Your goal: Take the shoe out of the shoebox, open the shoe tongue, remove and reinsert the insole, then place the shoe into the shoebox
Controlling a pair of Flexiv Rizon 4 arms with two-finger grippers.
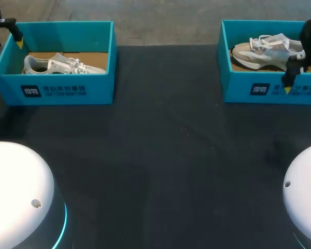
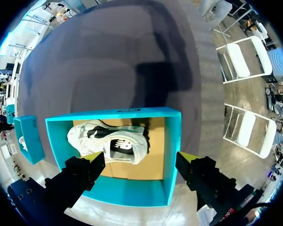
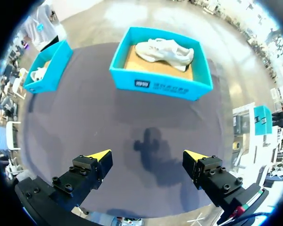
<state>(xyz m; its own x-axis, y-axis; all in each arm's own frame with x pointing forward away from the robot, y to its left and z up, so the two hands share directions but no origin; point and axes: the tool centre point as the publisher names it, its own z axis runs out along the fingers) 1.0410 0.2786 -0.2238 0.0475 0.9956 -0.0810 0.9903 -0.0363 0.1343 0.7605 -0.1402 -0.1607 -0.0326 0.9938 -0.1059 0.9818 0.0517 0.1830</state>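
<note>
Both stand wide, left pincer [image 2: 141, 159] and right pincer [image 3: 147, 155]; I should lower the left over the shoe [image 2: 108, 146] middle, clear of the box [image 2: 172, 150] walls.

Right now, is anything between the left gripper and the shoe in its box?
Nothing visible. The shoebox has no lid and the shoe lies uncovered inside it, below the open left gripper. One caveat: one finger hangs just outside the box's side wall, so a straight drop might catch it.
</note>
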